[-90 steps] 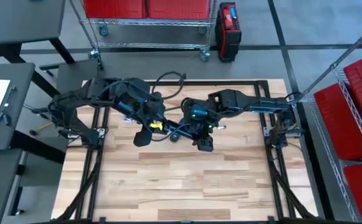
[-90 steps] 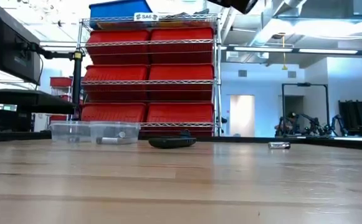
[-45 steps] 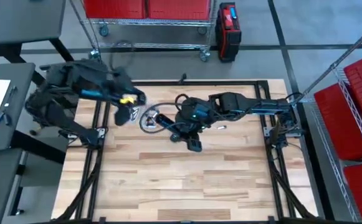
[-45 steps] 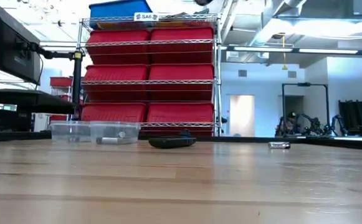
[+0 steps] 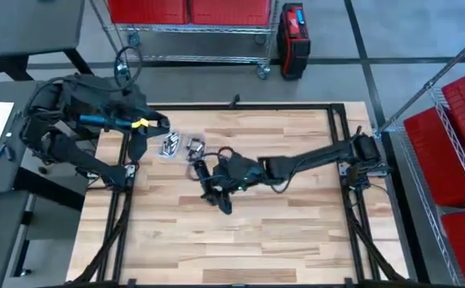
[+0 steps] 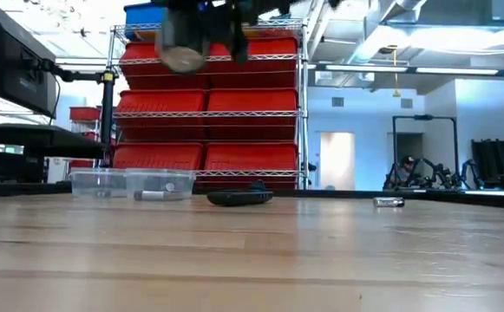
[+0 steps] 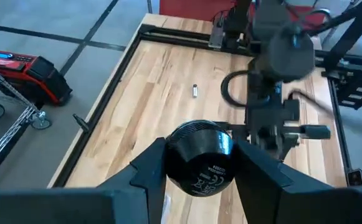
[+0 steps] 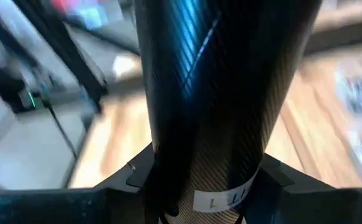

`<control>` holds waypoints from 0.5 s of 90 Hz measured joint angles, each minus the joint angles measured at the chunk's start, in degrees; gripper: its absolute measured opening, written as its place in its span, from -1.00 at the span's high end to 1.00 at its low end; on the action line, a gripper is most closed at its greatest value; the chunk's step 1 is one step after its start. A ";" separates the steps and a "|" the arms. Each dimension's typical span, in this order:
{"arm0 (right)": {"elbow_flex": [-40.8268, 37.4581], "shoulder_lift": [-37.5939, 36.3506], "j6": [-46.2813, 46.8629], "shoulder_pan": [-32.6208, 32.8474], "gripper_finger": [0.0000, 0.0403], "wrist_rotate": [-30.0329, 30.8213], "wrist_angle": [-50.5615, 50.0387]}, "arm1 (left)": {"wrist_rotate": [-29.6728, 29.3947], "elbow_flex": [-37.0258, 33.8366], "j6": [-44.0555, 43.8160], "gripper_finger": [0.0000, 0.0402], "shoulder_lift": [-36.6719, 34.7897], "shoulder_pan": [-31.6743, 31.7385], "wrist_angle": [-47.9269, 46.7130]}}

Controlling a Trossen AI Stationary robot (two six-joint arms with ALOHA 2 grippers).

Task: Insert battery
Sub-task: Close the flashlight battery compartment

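Your left gripper (image 7: 199, 148) is clenched on a black round object (image 7: 198, 167). The object sits squarely between the two fingers (image 7: 148, 169), with a printed label facing the wrist camera (the print is too small to read). From above, that gripper (image 5: 140, 132) hangs at the table's left edge, near the far left corner.

Just beside it, further in on the wood, you have two clear bins (image 5: 168, 146) standing side by side. In the low view one of them (image 6: 160, 184) holds a small metal cylinder (image 6: 152, 195).

Your right gripper (image 5: 218, 196) is out over the middle of the table (image 5: 296, 232), with its arm stretched in from the right edge. I cannot tell whether its fingers are released or clenched, because its wrist camera shows mostly a dark tube (image 8: 224, 93) close in front of the lens.

The battery (image 7: 194, 91) lies loose on the bare wood, held by neither gripper. It is near the right arm and well apart from your left gripper. In the low view it (image 6: 389, 202) rests flat on the far part of the table, right of centre.

A dark flat object (image 6: 239, 198) lies by the far edge, between the bins and the battery.
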 joint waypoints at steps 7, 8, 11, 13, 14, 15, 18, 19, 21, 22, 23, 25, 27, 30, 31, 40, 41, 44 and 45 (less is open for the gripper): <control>-5.28 0.52 0.39 -0.16 0.31 3.14 10.77 | 0.00 0.00 -0.05 0.36 0.17 -0.17 -1.18; -5.92 0.58 0.37 -0.16 0.31 3.65 11.53 | 0.00 0.01 -0.09 0.36 0.26 -0.20 -1.37; -7.74 0.76 0.27 -0.10 0.31 5.29 12.47 | 0.00 0.07 -0.21 0.36 0.53 -0.29 -2.07; -8.83 0.89 0.17 0.01 0.31 6.50 12.12 | -0.02 0.07 -0.26 0.36 0.64 -0.35 -2.59; -9.34 0.99 0.16 0.09 0.31 7.19 11.80 | -0.02 0.07 -0.29 0.36 0.67 -0.37 -2.84; -9.83 1.13 0.16 0.21 0.31 7.96 11.41 | -0.01 0.07 -0.30 0.36 0.71 -0.37 -3.10; -11.07 2.16 0.19 0.47 0.31 10.08 10.91 | -0.01 0.07 -0.38 0.36 0.80 -0.41 -3.92; -11.33 2.56 0.19 0.57 0.31 10.68 10.95 | -0.01 0.07 -0.41 0.36 0.83 -0.42 -4.14; -11.85 3.12 0.19 0.78 0.31 11.64 11.02 | 0.02 0.06 -0.43 0.36 0.87 -0.42 -4.51; -12.13 3.28 0.19 0.91 0.31 11.99 11.02 | 0.02 0.04 -0.46 0.36 0.89 -0.42 -4.66; -12.45 3.43 0.20 1.06 0.31 12.25 10.98 | 0.03 0.04 -0.50 0.36 0.93 -0.43 -4.76; -13.25 3.52 0.34 1.36 0.31 12.75 10.84 | 0.02 0.04 -0.58 0.36 0.99 -0.44 -4.99; -13.76 3.54 0.64 1.59 0.31 12.99 10.43 | 0.02 0.04 -0.59 0.36 1.10 -0.44 -5.15; -13.98 4.14 1.38 1.90 0.31 13.05 10.99 | 0.02 0.07 -0.50 0.36 1.17 -0.44 -5.19; -13.98 4.45 1.64 2.08 0.31 13.08 11.79 | 0.02 0.07 -0.39 0.36 1.17 -0.44 -5.15; -14.40 6.94 3.62 3.32 0.31 14.81 14.12 | 0.01 0.07 -0.19 0.35 1.19 -0.75 -5.13; -14.44 7.41 3.75 3.42 0.31 15.10 14.34 | 0.00 0.07 -0.21 0.35 1.21 -0.85 -5.11; -14.42 8.87 3.98 3.89 0.31 16.04 15.55 | 0.01 0.07 -0.31 0.35 1.22 -1.02 -5.07; -14.41 9.33 4.03 4.02 0.31 16.34 15.67 | 0.02 0.07 -0.33 0.35 1.23 -1.07 -5.09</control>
